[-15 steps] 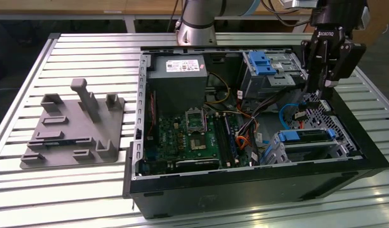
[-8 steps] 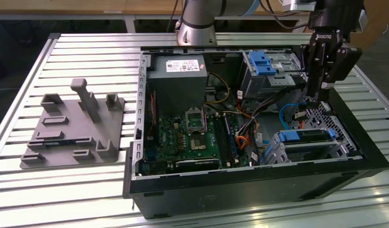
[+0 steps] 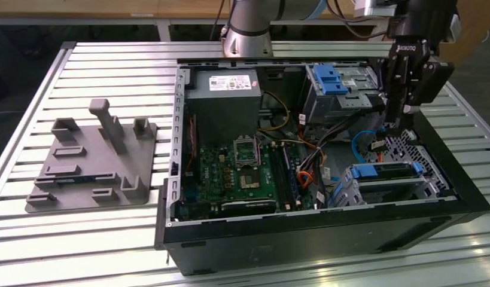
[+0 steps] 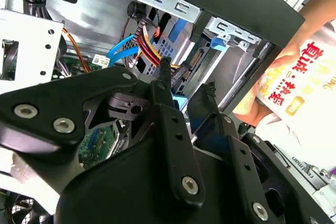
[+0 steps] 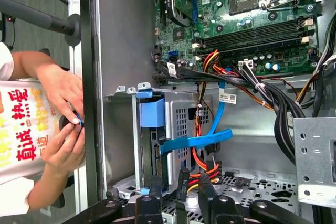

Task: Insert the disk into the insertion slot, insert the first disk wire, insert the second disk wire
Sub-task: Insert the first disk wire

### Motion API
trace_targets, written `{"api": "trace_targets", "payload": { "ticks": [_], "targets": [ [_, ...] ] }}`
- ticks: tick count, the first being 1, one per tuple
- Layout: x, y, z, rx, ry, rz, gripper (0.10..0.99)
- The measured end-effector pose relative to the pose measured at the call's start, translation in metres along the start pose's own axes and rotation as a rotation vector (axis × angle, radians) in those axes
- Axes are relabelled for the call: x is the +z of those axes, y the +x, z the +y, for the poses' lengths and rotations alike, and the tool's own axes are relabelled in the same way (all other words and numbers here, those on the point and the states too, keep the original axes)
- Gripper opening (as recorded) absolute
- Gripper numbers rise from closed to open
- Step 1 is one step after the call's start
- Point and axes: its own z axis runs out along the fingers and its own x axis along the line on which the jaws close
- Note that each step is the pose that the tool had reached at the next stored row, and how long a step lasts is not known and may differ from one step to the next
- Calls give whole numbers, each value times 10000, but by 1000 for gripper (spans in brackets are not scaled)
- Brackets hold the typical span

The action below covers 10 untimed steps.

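Slatted metal desk (image 3: 109, 60) carries an open black PC case (image 3: 309, 230), with a grey plastic fixture (image 3: 93, 161) lying on the exterior view's left. 1 arm (image 3: 249, 30) stands at the far edge of the desk and reaches down into the case on the exterior view's right.

Insertion slot (image 3: 346, 190), the grey perforated cage, sits at the near end of the case on that same side. The disk (image 3: 386, 172) in its blue carrier looks seated in it (judged from how flush it lies).

Tool (image 4: 188, 80) in the second wrist view: 2 black fingers (image 4: 169, 114) stand apart with a moderate gap and nothing clamped between them.

In the first wrist view the first disk wire (image 5: 202, 167), the red-orange bundle, runs along the cage wall and passes right at the fingertips. Touching or not, cannot tell. Second disk wire (image 5: 197, 140), flat bright blue, crosses the cage wall near the bundle, with its end by the blue carrier. Plugged or not, cannot tell.

A person's hands (image 5: 63, 114) are outside the case wall (pinching some small item).

Handling, as a judgement: both wires are likely light and floppy, so gripping the strands would let the plug swing. The better hold is square on the small stiff plug body. The flat blue cable probably kinks easily and the connector pins look fragile, so low force.
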Motion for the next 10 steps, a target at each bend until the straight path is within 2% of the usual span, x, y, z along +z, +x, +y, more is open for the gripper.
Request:
{"api": "trace_targets", "payload": {
  "ticks": [10],
  "targets": [
    [37, -8, 3, 15, 24, 33, 408]
  ]
}}
